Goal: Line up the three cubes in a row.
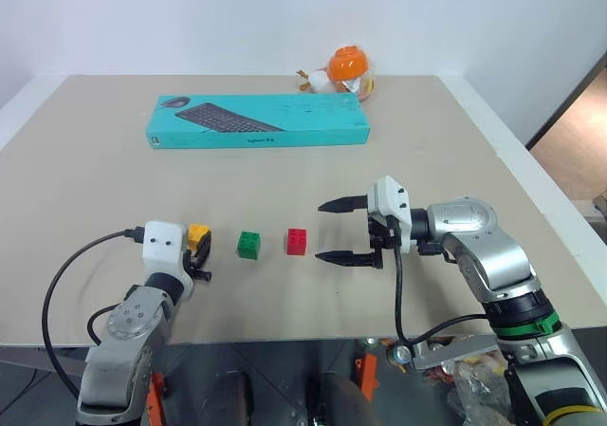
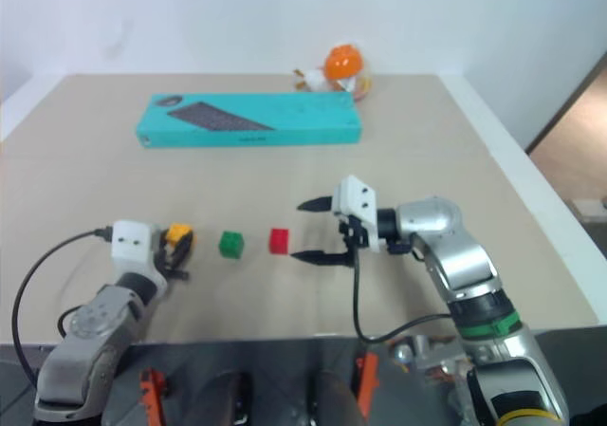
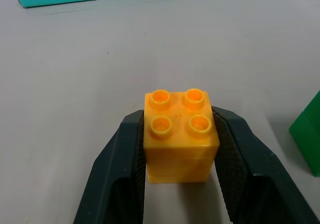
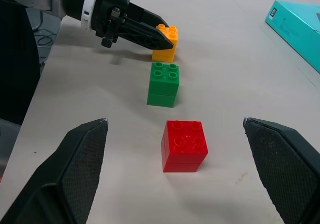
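The left gripper [image 3: 180, 179] is clamped on the yellow cube [image 1: 197, 235], which sits on the table [image 1: 95, 160] at the left end of a row, the green cube [image 1: 248, 245] just beside it and the red cube [image 1: 297, 242] next along. The right gripper [image 1: 340, 230] stands wide and holds nothing, just right of the red cube, fingers pointing toward it. The teal box [image 1: 258, 120] and orange toy [image 1: 346, 67] lie close together at the far side.
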